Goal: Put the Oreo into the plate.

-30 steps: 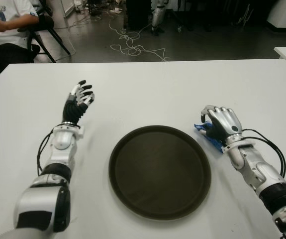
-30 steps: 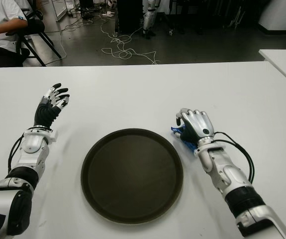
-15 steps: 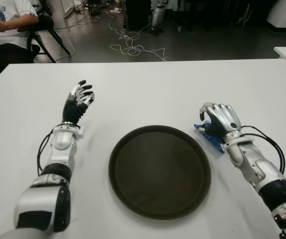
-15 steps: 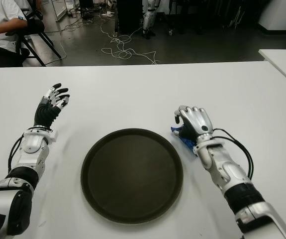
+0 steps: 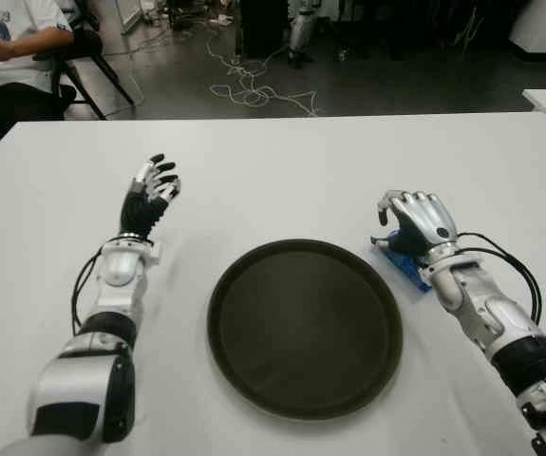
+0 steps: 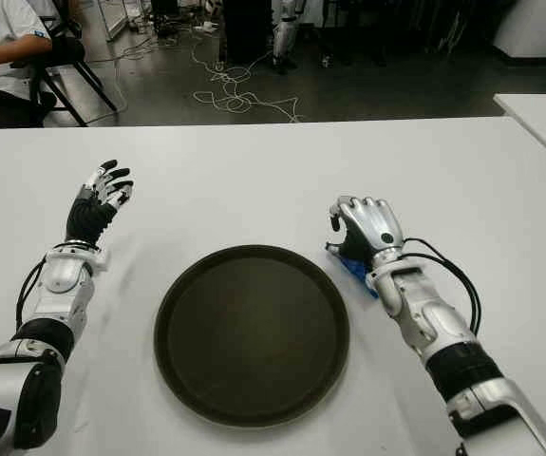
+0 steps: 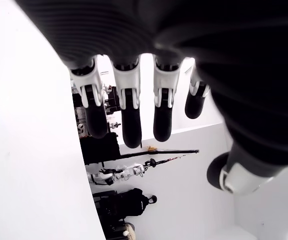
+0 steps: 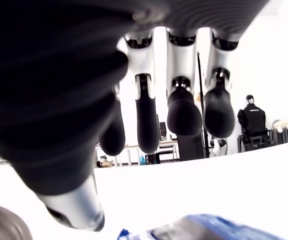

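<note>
Hovering over the blue Oreo packet (image 5: 403, 263), your right hand (image 5: 415, 224) sits just off the right rim of the dark round plate (image 5: 305, 327), which is the landmark for all that follows. The packet lies flat on the white table (image 5: 282, 180), touching or nearly touching the plate's upper-right edge, mostly covered by the palm from above. Right wrist view: fingers (image 8: 184, 111) extended and loosely bent, hanging clear above the packet (image 8: 204, 231), nothing between them; hand open, no grasp made. Plate interior holds nothing.

Your left hand (image 5: 149, 198) shows well to the left of the plate and a little farther from you than its rim, fingers spread and pointing up and away, holding nothing; left wrist view confirms the fingers (image 7: 128, 117) straight and apart.

Beyond the table's far edge from the plate: loose cables (image 5: 254, 90) on a dark floor, and a seated person (image 5: 11, 47) at the far left corner
</note>
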